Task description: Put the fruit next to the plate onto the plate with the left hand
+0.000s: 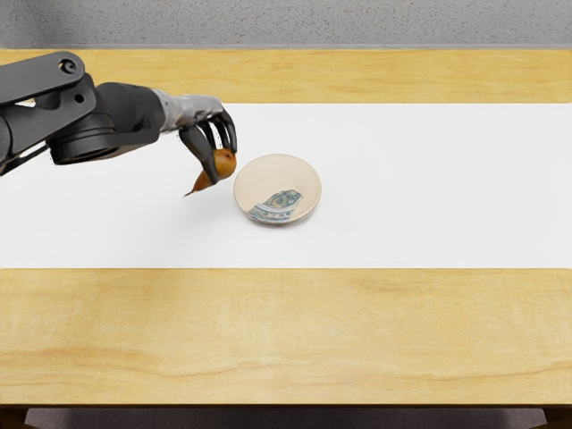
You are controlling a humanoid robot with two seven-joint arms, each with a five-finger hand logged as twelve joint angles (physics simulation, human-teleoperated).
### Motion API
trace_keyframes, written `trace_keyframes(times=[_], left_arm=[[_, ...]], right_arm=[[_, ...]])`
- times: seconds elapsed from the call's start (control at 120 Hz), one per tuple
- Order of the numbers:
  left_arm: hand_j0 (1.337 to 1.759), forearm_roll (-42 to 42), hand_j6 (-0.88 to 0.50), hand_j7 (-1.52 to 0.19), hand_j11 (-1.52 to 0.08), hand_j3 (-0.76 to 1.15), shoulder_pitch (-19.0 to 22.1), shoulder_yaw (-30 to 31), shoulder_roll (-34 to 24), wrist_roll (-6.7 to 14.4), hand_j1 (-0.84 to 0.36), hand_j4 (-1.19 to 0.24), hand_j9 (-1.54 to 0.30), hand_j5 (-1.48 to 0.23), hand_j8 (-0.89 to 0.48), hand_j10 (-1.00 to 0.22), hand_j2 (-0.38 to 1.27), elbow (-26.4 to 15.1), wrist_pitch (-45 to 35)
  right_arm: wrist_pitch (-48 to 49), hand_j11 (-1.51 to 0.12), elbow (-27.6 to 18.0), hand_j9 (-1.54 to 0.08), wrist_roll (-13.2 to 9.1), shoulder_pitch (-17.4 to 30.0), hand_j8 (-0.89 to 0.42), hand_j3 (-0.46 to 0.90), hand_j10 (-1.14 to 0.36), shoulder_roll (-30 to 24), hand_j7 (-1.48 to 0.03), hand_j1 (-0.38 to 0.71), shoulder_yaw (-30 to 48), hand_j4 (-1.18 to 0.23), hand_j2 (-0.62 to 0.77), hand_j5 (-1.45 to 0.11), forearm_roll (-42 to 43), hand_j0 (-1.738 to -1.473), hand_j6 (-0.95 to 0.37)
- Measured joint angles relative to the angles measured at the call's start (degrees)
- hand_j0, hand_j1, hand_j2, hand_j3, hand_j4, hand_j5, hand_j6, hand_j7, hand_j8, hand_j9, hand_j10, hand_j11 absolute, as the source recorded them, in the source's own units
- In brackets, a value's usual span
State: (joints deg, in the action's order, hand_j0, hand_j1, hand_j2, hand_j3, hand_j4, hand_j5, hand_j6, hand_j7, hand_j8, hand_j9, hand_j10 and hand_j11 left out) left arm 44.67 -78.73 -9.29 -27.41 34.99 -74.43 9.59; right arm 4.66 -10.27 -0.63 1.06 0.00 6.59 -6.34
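My left hand (213, 147) reaches in from the left edge, its dark fingers curled down around an orange-brown fruit (218, 167). The fruit has a thin pointed tip sticking out to the lower left. It hangs just left of the plate (304, 179), a shallow cream dish with a blue-green pattern inside, which sits on the white strip. The fruit is close to the plate's left rim; I cannot tell whether it still touches the surface. The right arm does not show.
A white runner (429, 188) covers the middle of the wooden table (286, 331). A grey wall band runs along the far edge.
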Motion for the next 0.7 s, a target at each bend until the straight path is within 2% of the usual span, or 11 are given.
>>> trace_keyframes(times=[0.35,0.7], left_arm=[[1.656,-0.5,-0.5,-1.01,-1.01,0.0,-3.5,-0.1,7.2,0.0,-0.38,-0.76,-1.01,-1.01,-0.6,-0.76,0.62,7.8,0.7],[1.657,-0.5,-0.48,-1.03,-1.03,0.0,-5.8,0.3,13.5,0.0,-0.4,-0.77,-1.03,-1.03,-0.6,-0.78,0.68,13.6,1.4]], right_arm=[[0.0,-0.04,0.0,-0.04,0.0,-0.1,-0.03,0.0,-0.03,0.0,-0.04,-0.31,0.0,-0.03,-0.01,-0.04,0.0,-1.658,-0.03],[0.0,-0.04,0.1,-0.04,0.0,-0.1,-0.03,0.0,-0.03,0.0,-0.04,-0.31,0.1,-0.03,-0.01,-0.04,0.0,-1.658,-0.03]])
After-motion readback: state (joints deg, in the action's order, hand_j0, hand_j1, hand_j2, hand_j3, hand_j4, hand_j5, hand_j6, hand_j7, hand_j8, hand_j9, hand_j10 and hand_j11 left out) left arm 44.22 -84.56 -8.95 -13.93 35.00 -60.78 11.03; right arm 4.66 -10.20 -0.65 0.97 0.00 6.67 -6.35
